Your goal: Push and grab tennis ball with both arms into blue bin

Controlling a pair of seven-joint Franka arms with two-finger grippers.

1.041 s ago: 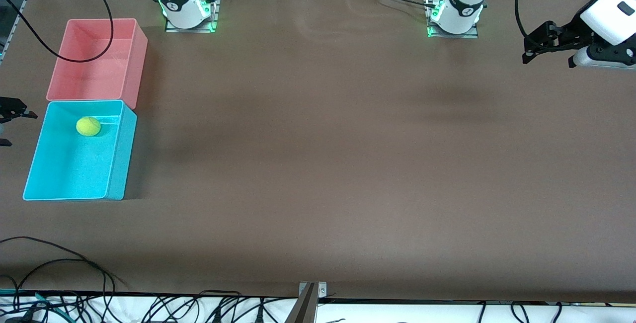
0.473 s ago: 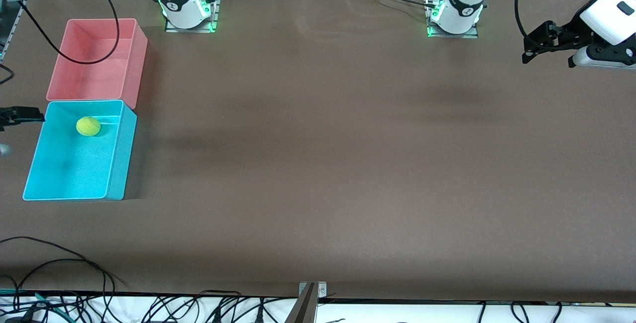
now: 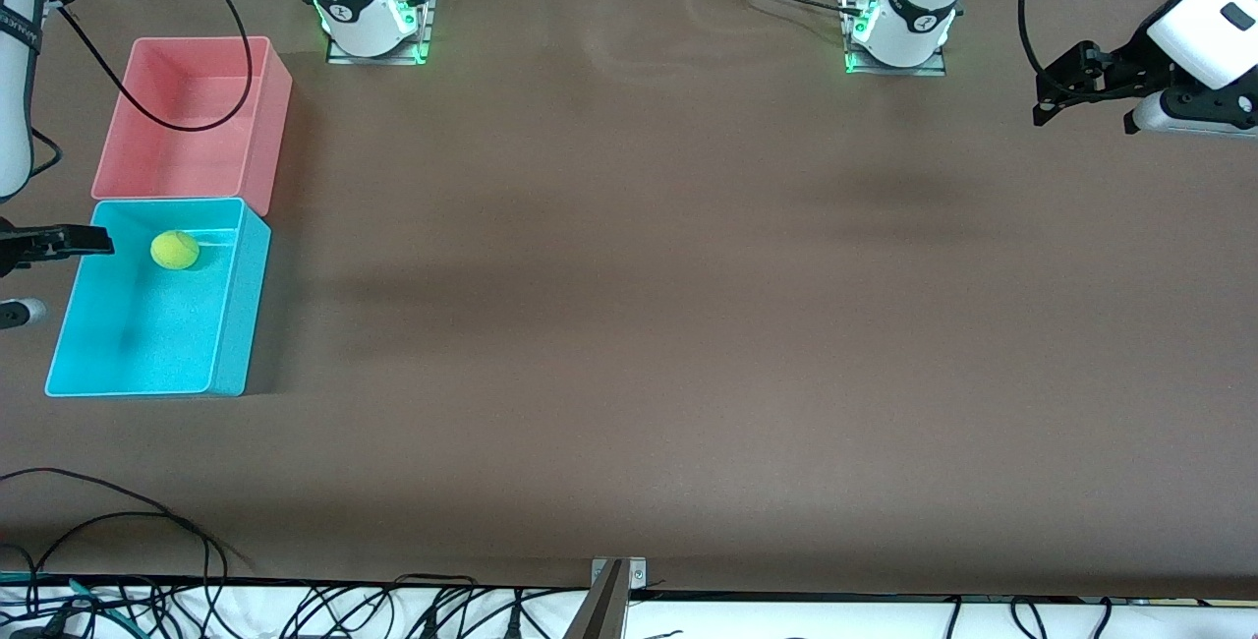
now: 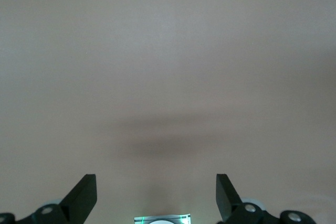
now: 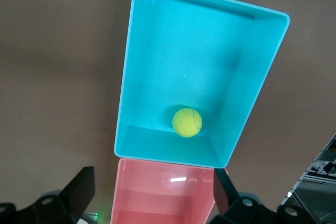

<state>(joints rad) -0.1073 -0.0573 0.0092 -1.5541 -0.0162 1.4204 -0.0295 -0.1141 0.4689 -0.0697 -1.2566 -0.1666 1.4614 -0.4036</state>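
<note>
The tennis ball (image 3: 175, 250) lies in the blue bin (image 3: 224, 324), near the wall that adjoins the pink bin; it also shows in the right wrist view (image 5: 187, 122) inside the blue bin (image 5: 136, 66). My right gripper (image 3: 71, 244) (image 5: 155, 203) is open and empty, high over the bins at the right arm's end of the table. My left gripper (image 3: 1086, 113) (image 4: 156, 198) is open and empty, waiting over bare table at the left arm's end.
A pink bin (image 3: 275, 118) (image 5: 131, 198) stands against the blue bin, farther from the front camera. The two arm bases (image 3: 369, 15) (image 3: 899, 25) stand along the table's edge farthest from that camera. Cables (image 3: 118, 521) lie at the nearest edge.
My right gripper has moved in from the table's end toward the blue bin, and its white arm link has come into view. The ball and my left arm have not moved.
</note>
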